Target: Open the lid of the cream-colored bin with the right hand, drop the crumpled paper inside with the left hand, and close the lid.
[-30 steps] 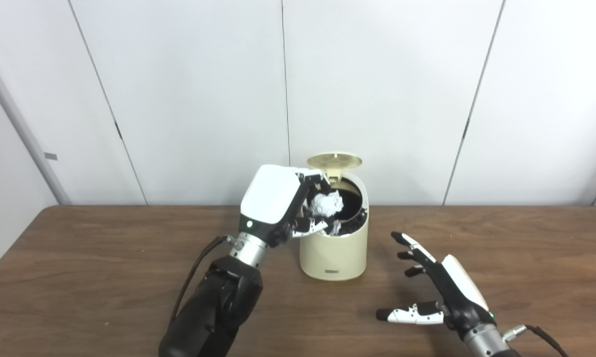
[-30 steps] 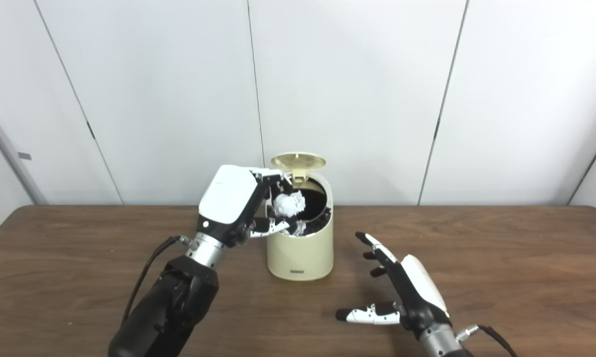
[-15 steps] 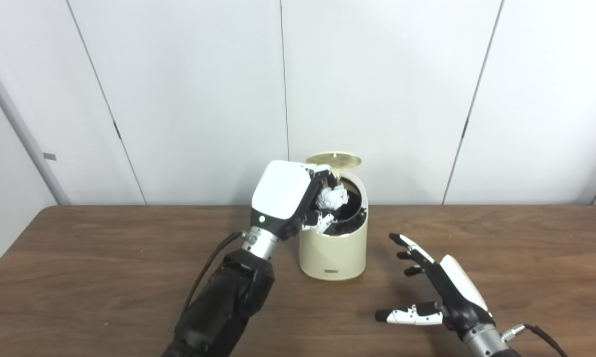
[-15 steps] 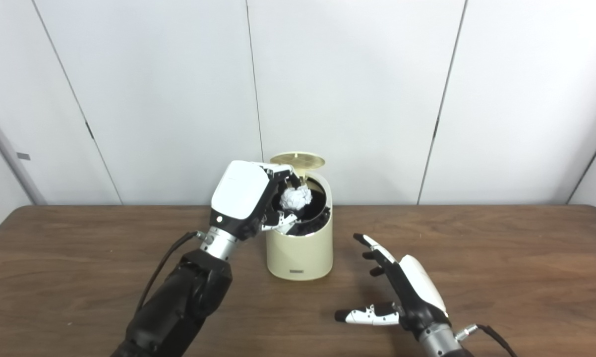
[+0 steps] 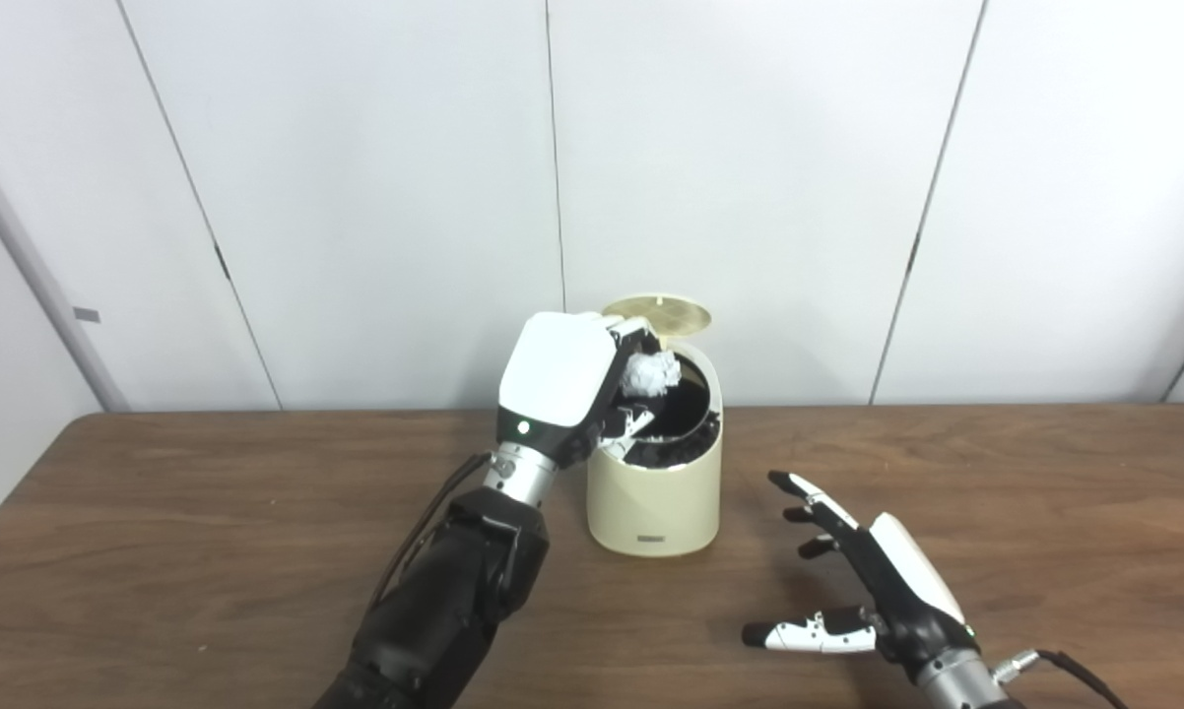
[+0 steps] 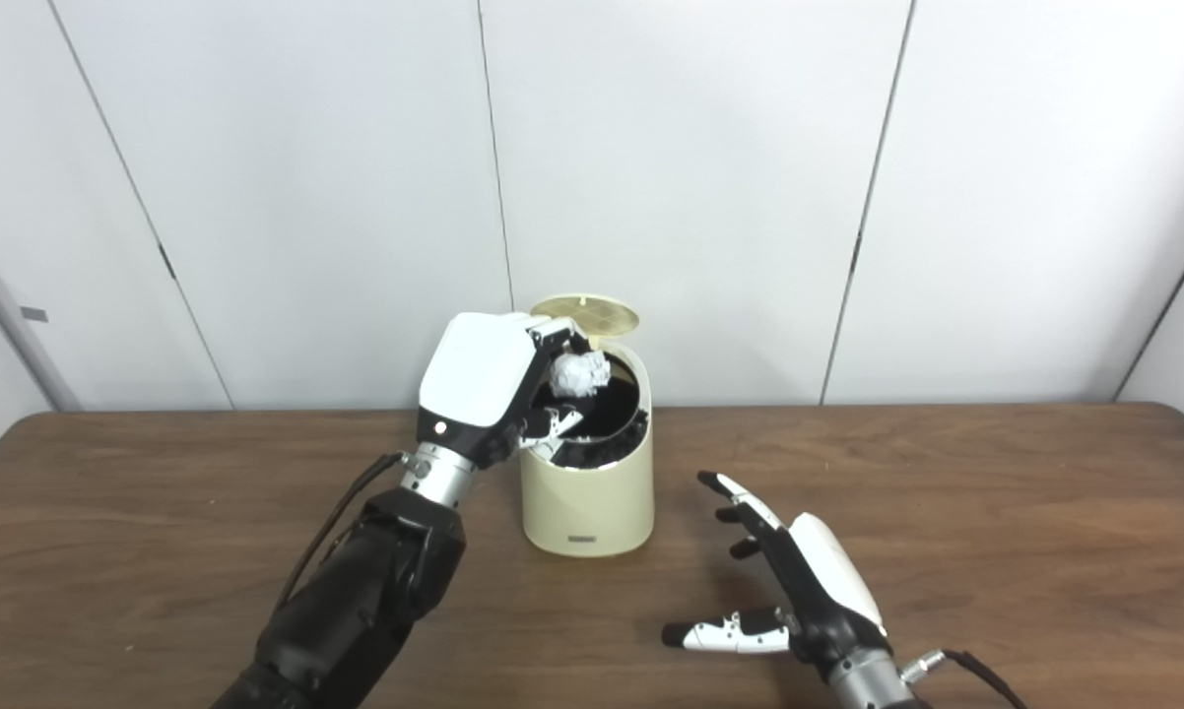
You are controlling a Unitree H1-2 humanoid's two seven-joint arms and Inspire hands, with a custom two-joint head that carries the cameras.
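The wooden table (image 5: 208, 532) is carrying the cream-colored bin (image 5: 654, 492), whose lid (image 5: 657, 313) is standing open at the back. The left hand (image 5: 560, 379) is gripping the crumpled paper (image 5: 650, 373) over the bin's dark mouth, while the right hand (image 5: 883, 581) is hovering empty beside the bin, fingers spread.

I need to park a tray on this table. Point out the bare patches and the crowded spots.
Bare wood lies left of the left arm, out to the table edge, and right of the right hand, toward the far right corner. Crowded: the middle, where the bin stands with the left hand holding the paper over its mouth, lid up.
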